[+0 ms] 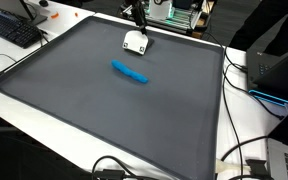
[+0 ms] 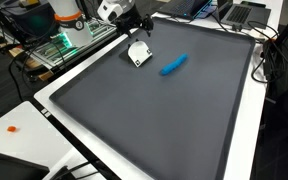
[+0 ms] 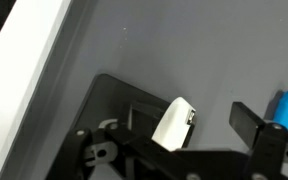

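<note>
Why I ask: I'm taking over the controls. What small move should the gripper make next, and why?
Probably lower the gripper straight down a little. In the wrist view its fingers stand apart with the white object between them, and in both exterior views it seems to hang just above that object. The blue object lies well aside.

The arm (image 2: 111,9) wears glossy white, rounded shells and ends in a matte black gripper (image 2: 137,27), whose blocky black fingers (image 3: 246,118) and open linkage frame with round pivot holes fill the wrist view's lower edge.
</note>
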Robot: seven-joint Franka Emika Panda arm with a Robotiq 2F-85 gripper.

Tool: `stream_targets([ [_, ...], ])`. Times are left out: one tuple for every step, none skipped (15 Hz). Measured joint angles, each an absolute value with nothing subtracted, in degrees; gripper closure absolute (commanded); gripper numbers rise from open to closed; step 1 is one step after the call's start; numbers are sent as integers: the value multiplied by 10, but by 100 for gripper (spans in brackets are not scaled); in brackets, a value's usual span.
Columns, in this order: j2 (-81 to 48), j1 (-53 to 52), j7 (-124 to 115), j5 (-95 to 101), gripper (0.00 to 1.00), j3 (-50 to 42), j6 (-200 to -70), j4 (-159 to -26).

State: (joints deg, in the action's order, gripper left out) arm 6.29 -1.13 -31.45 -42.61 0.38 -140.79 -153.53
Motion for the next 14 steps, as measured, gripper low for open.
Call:
stream_targets([
  [57, -11, -322, -426, 0, 7, -1416, -1535],
  [51, -11, -329, -426, 0, 10, -1425, -1535],
  [45, -11, -336, -426, 0, 13, -1434, -1535],
  [40, -12, -342, -426, 0, 15, -1444, -1535],
  [35, -12, -349, -426, 0, 18, -1455, -1535],
  [32, -13, -353, -426, 0, 20, -1467, -1535],
  [28, -14, -358, -426, 0, 23, -1479, -1535],
  [26, -16, -362, -426, 0, 25, -1491, -1536],
  [24, -17, -368, -426, 0, 27, -1502, -1536],
  [22, -19, -373, -426, 0, 29, -1514, -1536],
  [20, -21, -378, -426, 0, 31, -1524, -1536],
  [17, -23, -384, -426, 0, 33, -1535, -1536],
  [15, -25, -390, -425, 0, 35, -1546, -1536],
  [12, -26, -395, -425, 0, 36, -1556, -1536],
])
